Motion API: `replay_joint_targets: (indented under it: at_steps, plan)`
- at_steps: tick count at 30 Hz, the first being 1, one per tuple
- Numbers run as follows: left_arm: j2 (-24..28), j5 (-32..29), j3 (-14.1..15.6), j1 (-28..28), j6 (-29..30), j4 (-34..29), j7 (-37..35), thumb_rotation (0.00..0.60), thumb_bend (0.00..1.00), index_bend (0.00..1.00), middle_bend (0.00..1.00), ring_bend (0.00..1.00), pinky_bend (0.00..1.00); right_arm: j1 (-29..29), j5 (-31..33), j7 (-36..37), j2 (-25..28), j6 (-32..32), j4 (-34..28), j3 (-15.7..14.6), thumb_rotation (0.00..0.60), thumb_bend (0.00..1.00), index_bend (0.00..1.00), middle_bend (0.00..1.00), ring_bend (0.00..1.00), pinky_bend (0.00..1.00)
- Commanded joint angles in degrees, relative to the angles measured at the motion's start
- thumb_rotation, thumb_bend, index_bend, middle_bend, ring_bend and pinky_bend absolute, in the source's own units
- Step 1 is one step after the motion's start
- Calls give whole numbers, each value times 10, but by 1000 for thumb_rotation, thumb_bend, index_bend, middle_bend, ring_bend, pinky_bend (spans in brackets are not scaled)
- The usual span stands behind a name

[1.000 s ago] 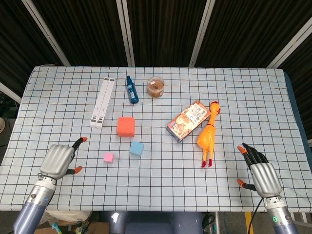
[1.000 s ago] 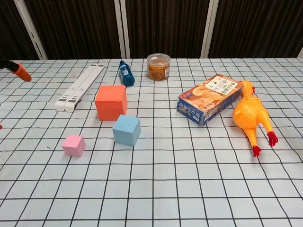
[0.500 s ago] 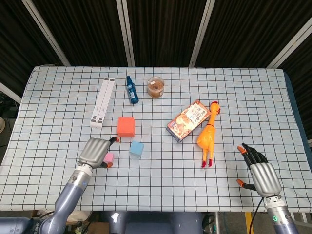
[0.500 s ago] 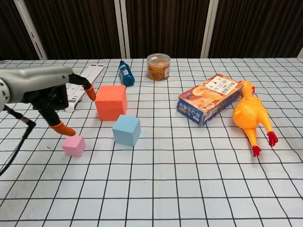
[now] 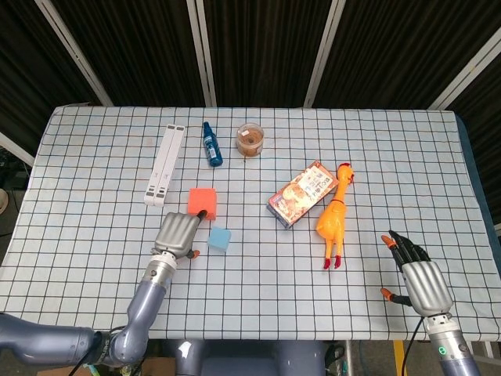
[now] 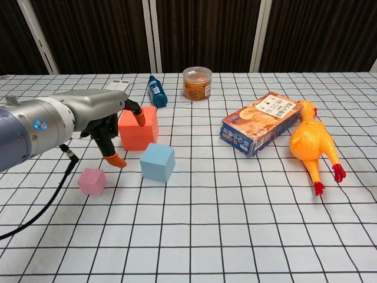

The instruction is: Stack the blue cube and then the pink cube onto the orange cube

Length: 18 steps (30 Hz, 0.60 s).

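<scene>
Left hand [image 6: 112,132], fingers spread and empty, hovers left of centre beside the blue cube [image 6: 157,162], apparently lining up a grasp; right hand [image 5: 419,278] rests spread, lower right.

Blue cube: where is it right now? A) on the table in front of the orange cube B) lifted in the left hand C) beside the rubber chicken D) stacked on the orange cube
A: the blue cube sits on the table just in front of the orange cube, with the left hand beside it holding nothing.
</scene>
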Motion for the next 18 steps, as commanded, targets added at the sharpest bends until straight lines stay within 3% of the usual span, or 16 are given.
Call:
replay_joint_targets:
  at_steps: [1,18]
  plan:
    - [-13,-11,0,-13,2,17,3,600,173,246,1000,788,772,0,1,1,0,0,1,0,600,160,102,74,125,200]
    - [-49,-27,9,-58,7,51,11,600,192,291,1000,788,772,-1,2,6,2,2,1,1,600,160,102,74,126,200]
